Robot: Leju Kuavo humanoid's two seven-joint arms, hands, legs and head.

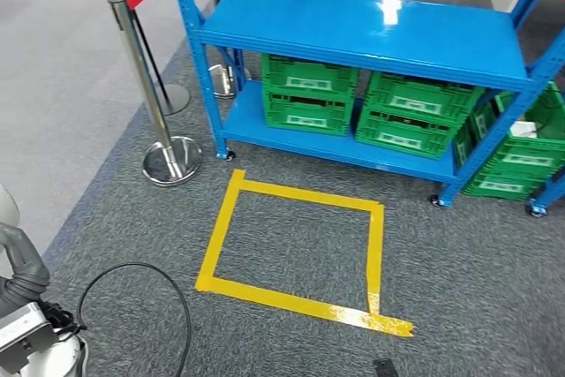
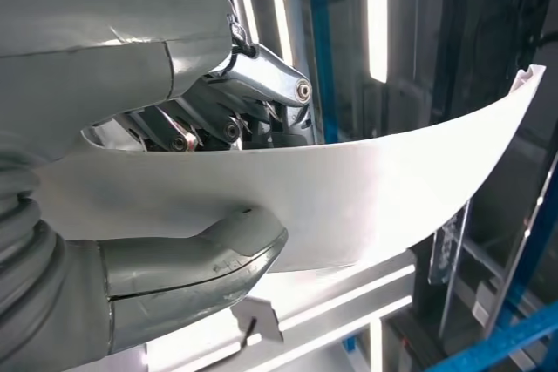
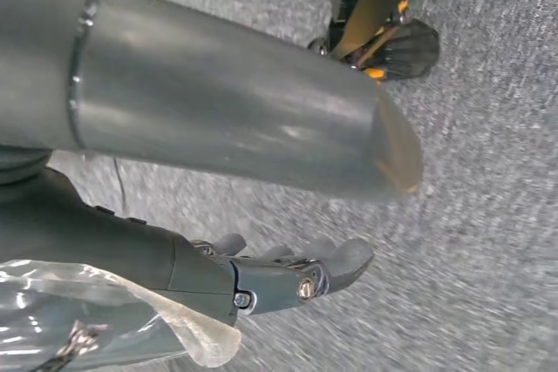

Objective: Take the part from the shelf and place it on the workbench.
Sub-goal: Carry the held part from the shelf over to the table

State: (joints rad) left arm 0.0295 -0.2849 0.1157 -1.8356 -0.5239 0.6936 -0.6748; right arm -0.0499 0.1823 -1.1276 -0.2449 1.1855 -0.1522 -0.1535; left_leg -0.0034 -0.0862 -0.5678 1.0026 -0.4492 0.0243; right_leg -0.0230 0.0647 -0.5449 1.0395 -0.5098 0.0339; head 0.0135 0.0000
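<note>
The part [image 2: 395, 180] is a long, curved white panel. My left hand [image 2: 132, 58] grips it near one end, thumb [image 2: 191, 272] on one face and the dark fingers [image 2: 256, 93] on the other. In the head view my left arm [image 1: 23, 302] is at the lower left, well back from the blue shelf [image 1: 359, 28]. My right hand [image 3: 282, 280] hangs over the grey carpet with its fingers stretched out and nothing in it.
Green crates [image 1: 306, 94] fill the shelf's lower level, with more at the right [image 1: 520, 152]. A yellow tape square [image 1: 300, 249] marks the carpet before the shelf. Chrome stanchions [image 1: 163, 143] with red belt stand left. A black cable [image 1: 139, 284] loops near my left arm.
</note>
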